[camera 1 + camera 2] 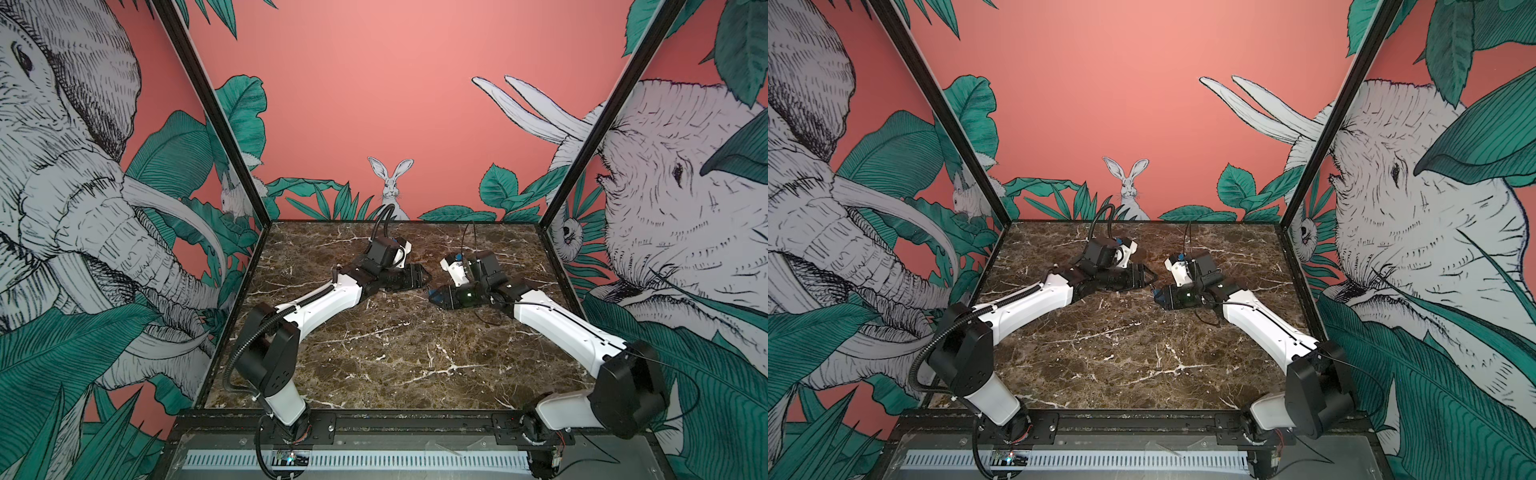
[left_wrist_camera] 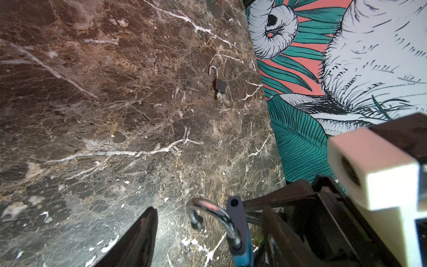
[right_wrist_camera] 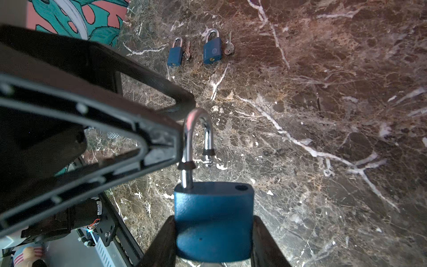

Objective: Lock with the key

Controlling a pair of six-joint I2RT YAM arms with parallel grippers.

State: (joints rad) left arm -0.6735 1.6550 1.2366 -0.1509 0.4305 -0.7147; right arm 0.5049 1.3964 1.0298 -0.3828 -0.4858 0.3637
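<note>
- The right pincer (image 1: 437,296) clamps the body of a blue metal padlock (image 3: 212,215) near the middle of the brown marble surface (image 3: 323,115). The padlock's steel shackle (image 3: 196,129) is open.
- The left pincer (image 1: 426,277) stands wide, crowding that shackle.
- Lying on the surface are a smaller shut blue padlock (image 3: 174,55) with a silver key (image 3: 186,53) just beside it, and a larger shut blue padlock (image 3: 212,50) with its own flat silver key (image 3: 228,47).
- Well apart lies one small black padlock (image 2: 220,86), shackle open, with a small key (image 2: 219,97) in its base.
- In all: four padlocks and three visible keys.
</note>
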